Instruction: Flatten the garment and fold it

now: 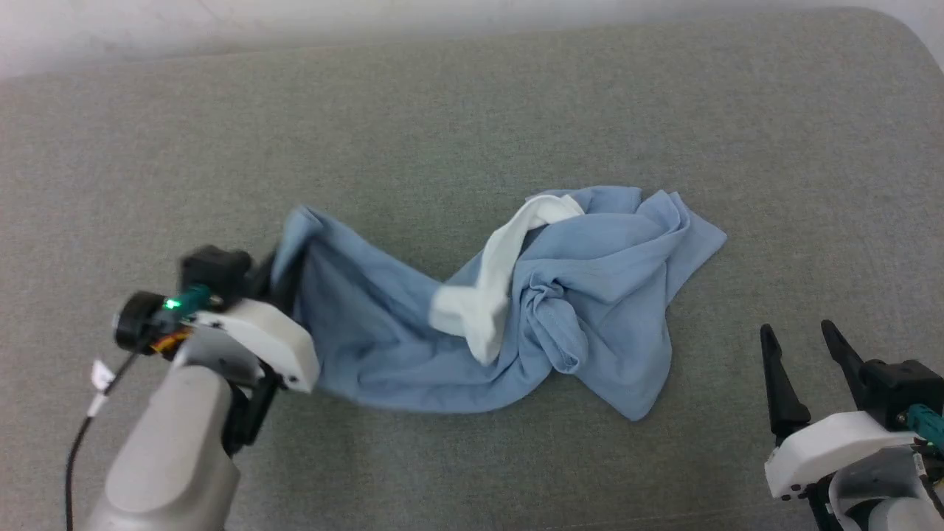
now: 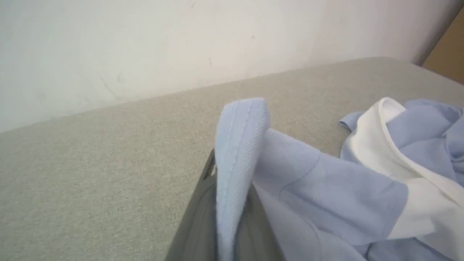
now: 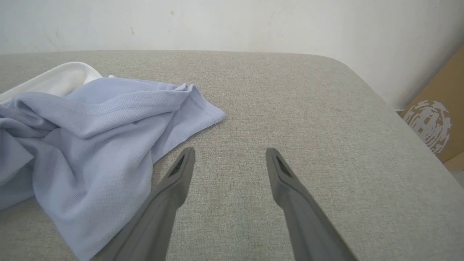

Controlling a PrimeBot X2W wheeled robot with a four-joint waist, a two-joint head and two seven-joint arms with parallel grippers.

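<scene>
The garment is a light blue polo shirt, crumpled across the middle of the grey padded surface, with its white collar twisted over the top. My left gripper is shut on the garment's left edge, lifting it a little. In the left wrist view a hemmed blue fold stands pinched between the fingers, and the garment trails away to the right. My right gripper hovers open at the lower right, apart from the cloth. The right wrist view shows the right gripper beside the garment.
The grey fabric surface stretches wide on all sides of the shirt, ending at a white wall behind. A rounded corner of the surface and a brown cardboard box lie to the right.
</scene>
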